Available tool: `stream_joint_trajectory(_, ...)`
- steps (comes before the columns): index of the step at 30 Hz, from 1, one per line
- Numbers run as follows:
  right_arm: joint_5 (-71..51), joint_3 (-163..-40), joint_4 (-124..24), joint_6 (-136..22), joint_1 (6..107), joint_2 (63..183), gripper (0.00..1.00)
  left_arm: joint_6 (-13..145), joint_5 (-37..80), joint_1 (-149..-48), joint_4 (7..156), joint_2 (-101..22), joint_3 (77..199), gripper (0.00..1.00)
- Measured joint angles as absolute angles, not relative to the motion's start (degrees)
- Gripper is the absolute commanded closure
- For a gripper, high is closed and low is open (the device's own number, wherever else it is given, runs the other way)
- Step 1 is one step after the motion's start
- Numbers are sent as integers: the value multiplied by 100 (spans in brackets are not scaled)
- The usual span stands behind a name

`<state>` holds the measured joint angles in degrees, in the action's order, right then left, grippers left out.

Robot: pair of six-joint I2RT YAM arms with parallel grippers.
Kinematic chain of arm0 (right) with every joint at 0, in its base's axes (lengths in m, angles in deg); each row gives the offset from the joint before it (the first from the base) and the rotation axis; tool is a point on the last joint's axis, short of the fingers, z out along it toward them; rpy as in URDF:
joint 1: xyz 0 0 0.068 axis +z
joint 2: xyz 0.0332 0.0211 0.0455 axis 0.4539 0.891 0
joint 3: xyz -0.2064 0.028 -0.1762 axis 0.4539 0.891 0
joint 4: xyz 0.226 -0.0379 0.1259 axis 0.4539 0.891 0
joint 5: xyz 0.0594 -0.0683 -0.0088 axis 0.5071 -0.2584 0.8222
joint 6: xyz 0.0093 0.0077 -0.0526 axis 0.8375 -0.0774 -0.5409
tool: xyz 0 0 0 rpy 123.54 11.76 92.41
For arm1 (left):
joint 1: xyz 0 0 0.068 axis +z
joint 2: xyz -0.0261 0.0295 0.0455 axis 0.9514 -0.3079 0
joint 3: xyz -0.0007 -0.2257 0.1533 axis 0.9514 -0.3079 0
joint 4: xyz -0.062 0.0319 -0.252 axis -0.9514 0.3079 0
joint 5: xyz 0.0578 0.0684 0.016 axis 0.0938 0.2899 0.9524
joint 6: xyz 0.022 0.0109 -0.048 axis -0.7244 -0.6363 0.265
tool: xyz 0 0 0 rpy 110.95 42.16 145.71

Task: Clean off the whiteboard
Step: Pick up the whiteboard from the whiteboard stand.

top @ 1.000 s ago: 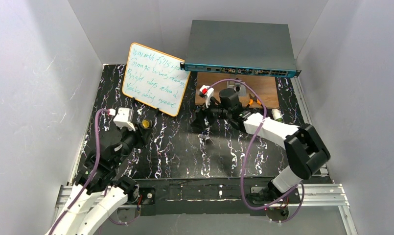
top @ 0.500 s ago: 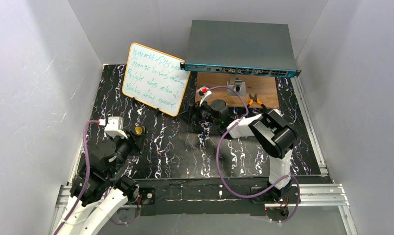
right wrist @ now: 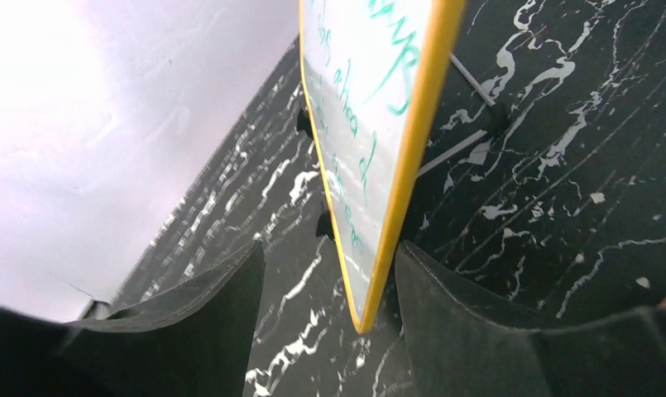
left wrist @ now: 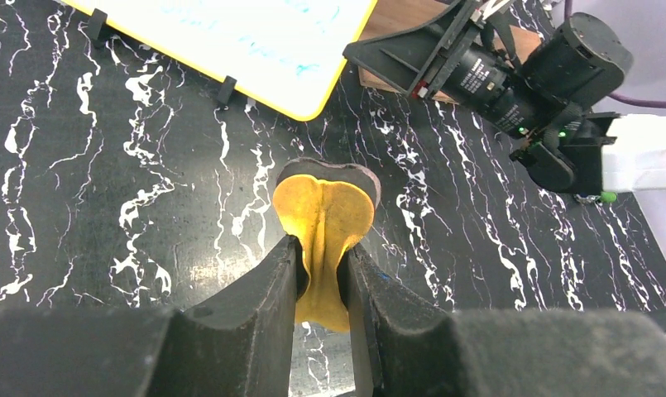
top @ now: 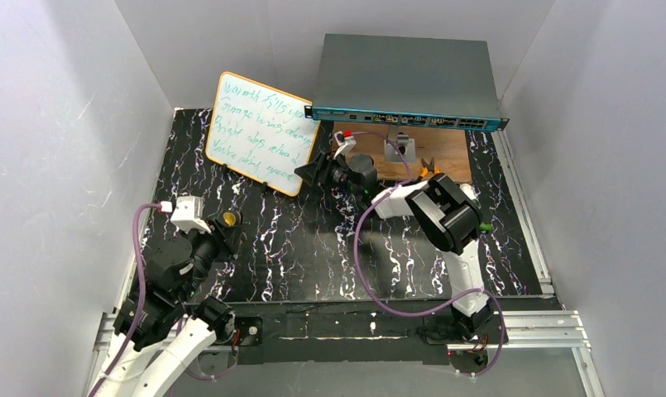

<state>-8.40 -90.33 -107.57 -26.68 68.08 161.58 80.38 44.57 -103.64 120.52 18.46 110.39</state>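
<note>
Yellow pad clamped in left tool, whiteboard edge-on

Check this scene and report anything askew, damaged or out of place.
The whiteboard stands askew to the edges of the table, its upper right corner overlapped from above by the network switch. The yellow pad in the left gripper is pinched into a fold. Nothing looks spilled or broken.

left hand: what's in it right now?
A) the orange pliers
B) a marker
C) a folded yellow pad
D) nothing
C: in the left wrist view the left hand has its fingers closed on a folded yellow pad, held well above the black mat.
</note>
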Motion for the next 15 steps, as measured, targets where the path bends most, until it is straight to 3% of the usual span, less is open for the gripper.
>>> stream_joint_trajectory(15,-326,-10430,-10617,-1771,6611,17404,51,7928,4662,-10364,12238,1763,11393,100)
